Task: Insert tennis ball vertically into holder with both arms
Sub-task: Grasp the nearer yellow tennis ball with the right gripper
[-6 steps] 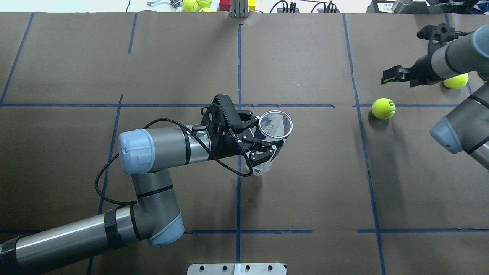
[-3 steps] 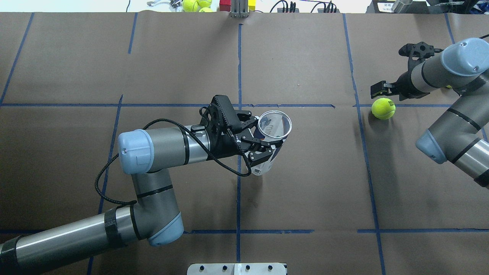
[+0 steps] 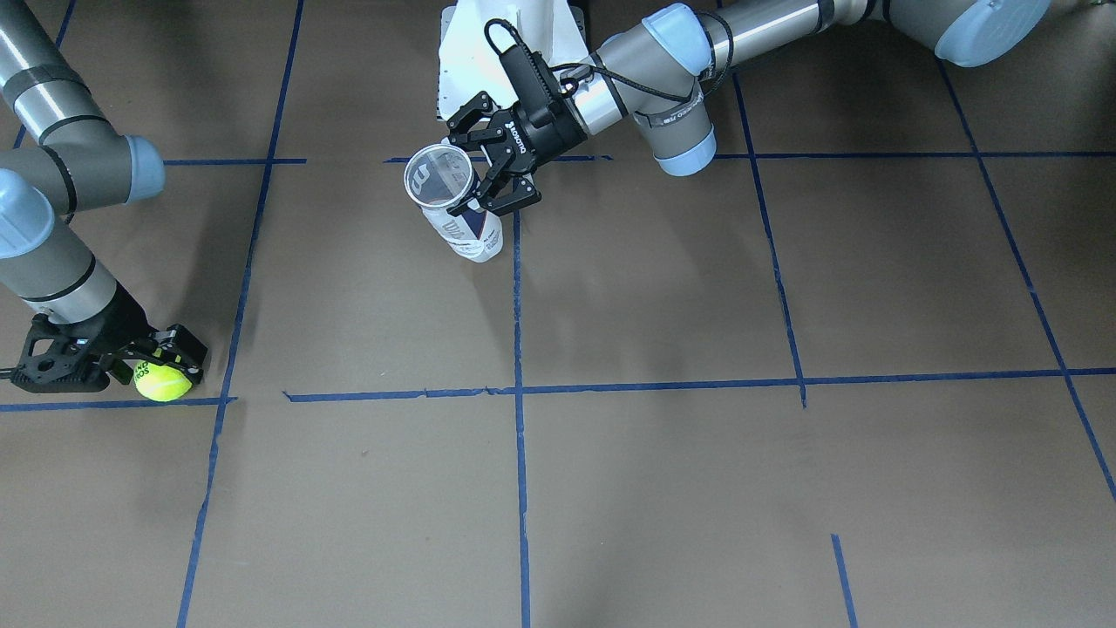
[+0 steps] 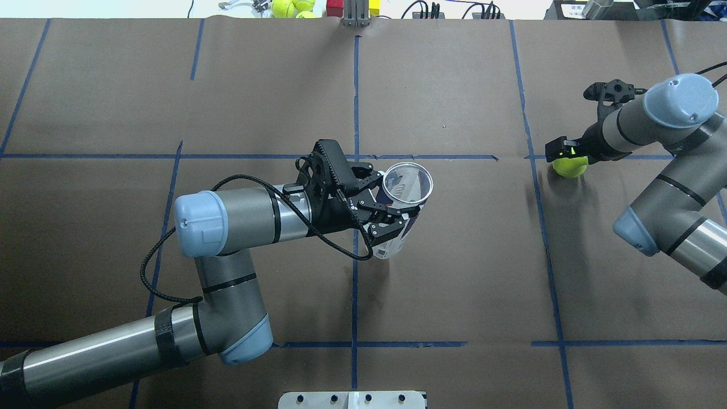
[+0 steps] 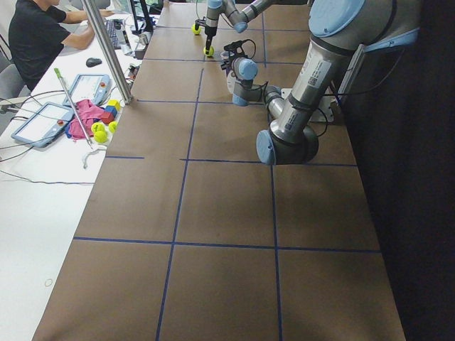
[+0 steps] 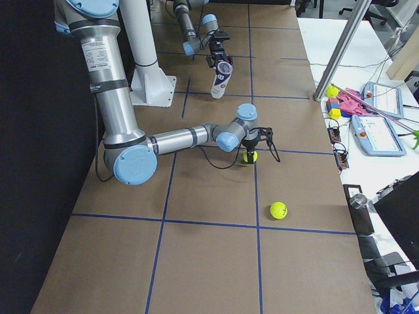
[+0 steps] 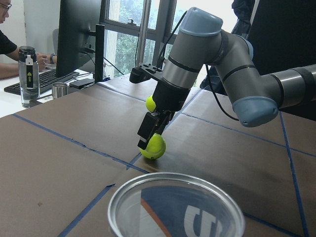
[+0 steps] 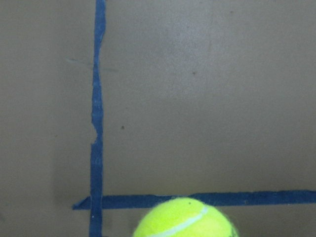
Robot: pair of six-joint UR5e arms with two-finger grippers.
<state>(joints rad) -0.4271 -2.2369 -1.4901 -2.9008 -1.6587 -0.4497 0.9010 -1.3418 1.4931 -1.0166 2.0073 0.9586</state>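
In the front-facing view the left gripper (image 3: 485, 167) is clamped on the holder (image 3: 472, 234) just under its rim, open mouth up, likely so a ball can drop straight in. Well apart from the holder, the right gripper (image 3: 161, 371) straddles the tennis ball (image 3: 162, 384) on the table (image 3: 663, 488).

Overhead, that gripper sits over the ball from above, which suits a vertical lift.

From the left wrist, beyond the holder's rim, one finger (image 7: 149, 127) touches the ball. It is not possible to tell whether the jaws pinch it.

The right wrist shows only the ball's top.

From the right side, a second ball (image 6: 279, 210) lies farther from the holder.
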